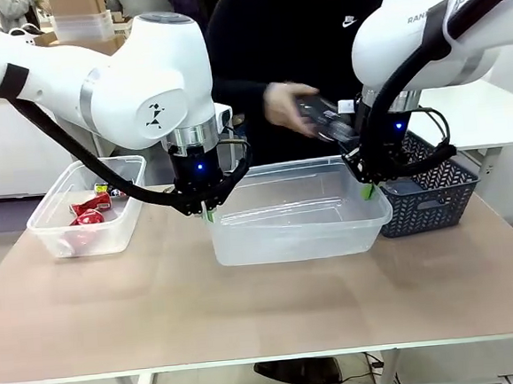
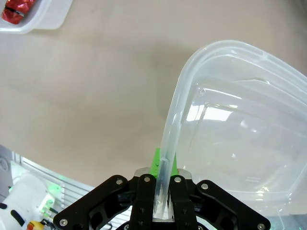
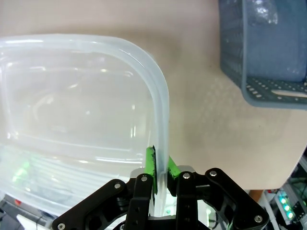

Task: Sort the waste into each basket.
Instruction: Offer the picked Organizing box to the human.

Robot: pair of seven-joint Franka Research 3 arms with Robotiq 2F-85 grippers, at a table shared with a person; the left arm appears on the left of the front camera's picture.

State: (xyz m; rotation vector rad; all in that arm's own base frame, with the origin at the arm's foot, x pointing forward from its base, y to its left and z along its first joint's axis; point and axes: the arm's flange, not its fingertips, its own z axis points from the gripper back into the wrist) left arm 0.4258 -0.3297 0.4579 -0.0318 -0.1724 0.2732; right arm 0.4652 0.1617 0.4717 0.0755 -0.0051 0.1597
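Observation:
A large clear basket (image 1: 295, 233) sits mid-table. My left gripper (image 1: 208, 212) is shut on its left rim, and the wrist view shows the rim (image 2: 172, 120) running down between the green pads of the left gripper (image 2: 162, 167). My right gripper (image 1: 369, 187) is shut on the right rim (image 3: 160, 110), seen close up in the right wrist view with the right gripper (image 3: 161, 166) clamped over it. A smaller clear basket (image 1: 57, 194) at the left holds red cans (image 1: 87, 211); one red can (image 2: 17, 9) shows at the left wrist view's corner. A person's hand (image 1: 283, 105) holds a clear plastic bottle above the large basket.
A dark blue lattice basket (image 1: 430, 192) stands just right of the large basket, close behind my right gripper, and the lattice basket (image 3: 268, 52) also fills the upper right of the right wrist view. Bare tabletop (image 1: 248, 308) stretches along the near side.

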